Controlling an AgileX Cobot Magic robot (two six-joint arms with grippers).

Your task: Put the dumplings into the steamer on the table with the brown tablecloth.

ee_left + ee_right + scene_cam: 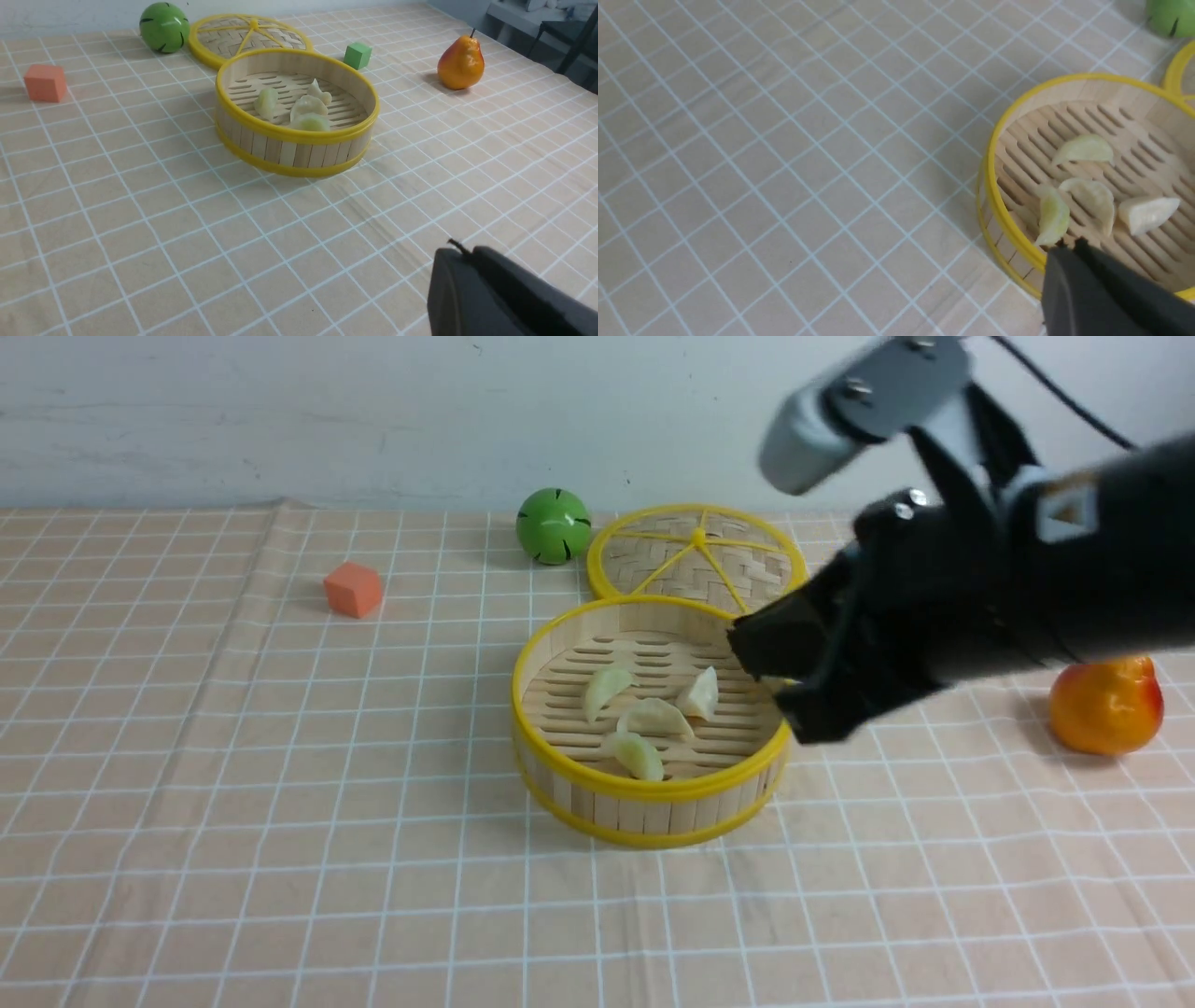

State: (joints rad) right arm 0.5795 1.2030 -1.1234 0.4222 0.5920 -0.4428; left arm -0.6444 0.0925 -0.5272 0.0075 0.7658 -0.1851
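Note:
The steamer [644, 821] stands mid-table on the brown tablecloth [280, 803]. Four pale dumplings lie on its slotted floor: one [605, 691] at the left, one [702, 693] at the right, one [656, 717] in the middle and one [639, 756] at the front. They also show in the right wrist view [1094, 198] and the left wrist view [308, 107]. My right gripper [770, 681] hovers over the steamer's right rim, shut and empty [1069, 245]. My left gripper [460, 254] is shut and empty, high over bare cloth well short of the steamer [299, 154]. It is out of the front view.
The flat woven lid [697, 555] lies just behind the steamer, touching it. A green ball [554, 525] sits to the lid's left. An orange cube [354, 589] is at the far left. A pear [1106, 705] stands right of the steamer. A green cube [358, 55] sits beside the lid.

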